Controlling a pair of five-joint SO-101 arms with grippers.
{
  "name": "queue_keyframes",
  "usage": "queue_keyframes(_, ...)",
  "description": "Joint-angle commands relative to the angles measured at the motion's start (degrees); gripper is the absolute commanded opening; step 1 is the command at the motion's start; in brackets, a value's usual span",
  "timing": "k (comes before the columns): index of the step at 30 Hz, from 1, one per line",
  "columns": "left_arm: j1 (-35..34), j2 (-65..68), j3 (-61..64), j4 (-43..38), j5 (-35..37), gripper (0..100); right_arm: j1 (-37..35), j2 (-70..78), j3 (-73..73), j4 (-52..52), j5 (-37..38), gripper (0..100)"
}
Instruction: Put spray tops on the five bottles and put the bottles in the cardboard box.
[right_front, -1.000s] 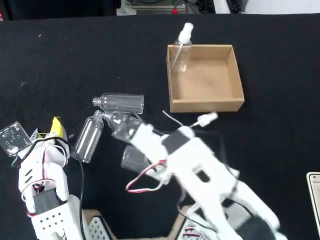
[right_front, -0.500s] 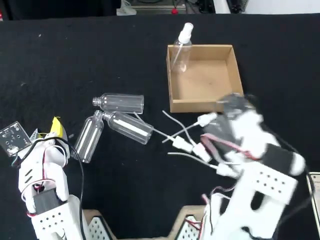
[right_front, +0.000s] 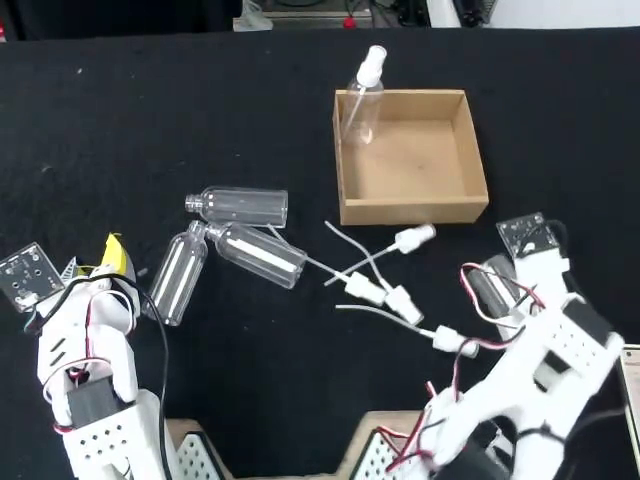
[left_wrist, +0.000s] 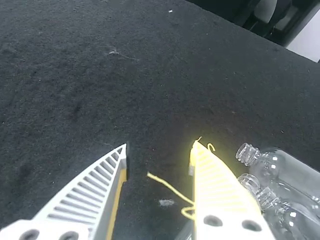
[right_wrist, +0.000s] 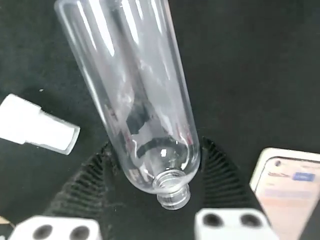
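A clear uncapped bottle (right_wrist: 135, 100) is clamped between the black fingers of my right gripper (right_wrist: 157, 150), which hangs low at the table's right side (right_front: 490, 285). Three more uncapped bottles (right_front: 240, 205) (right_front: 180, 275) (right_front: 258, 253) lie in a cluster left of centre. Several white spray tops (right_front: 415, 238) (right_front: 365, 288) (right_front: 448, 340) with thin tubes lie scattered in front of the cardboard box (right_front: 475, 150). One bottle with a spray top (right_front: 365, 90) stands in the box's far left corner. My left gripper (left_wrist: 160, 147) is open over bare cloth, close to three bottle necks (left_wrist: 247, 154).
The table is covered in black cloth. A phone-like card (right_front: 628, 372) lies at the right edge, also beside the held bottle (right_wrist: 290, 185). One spray top (right_wrist: 37, 130) lies close to the right gripper. The box floor is mostly bare.
The right arm swung away from the bottle cluster to the table's right side, carrying a clear bottle. The left arm has not moved.
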Motion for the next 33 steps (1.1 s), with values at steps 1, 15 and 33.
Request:
queue_keyframes(1,0.4,-0.3,-0.4,-0.2,-0.7,20,-1.2,4.3,-2.4,-2.1,-2.5,12.3)
queue_keyframes(15,0.3,-0.3,-0.4,-0.2,-0.7,20,-4.5,8.8,-15.1,7.4,-9.6,32.2)
queue_keyframes(33,0.3,-0.3,-0.5,-0.2,-0.7,20,9.6,9.4,-16.3,1.1,-1.8,17.7)
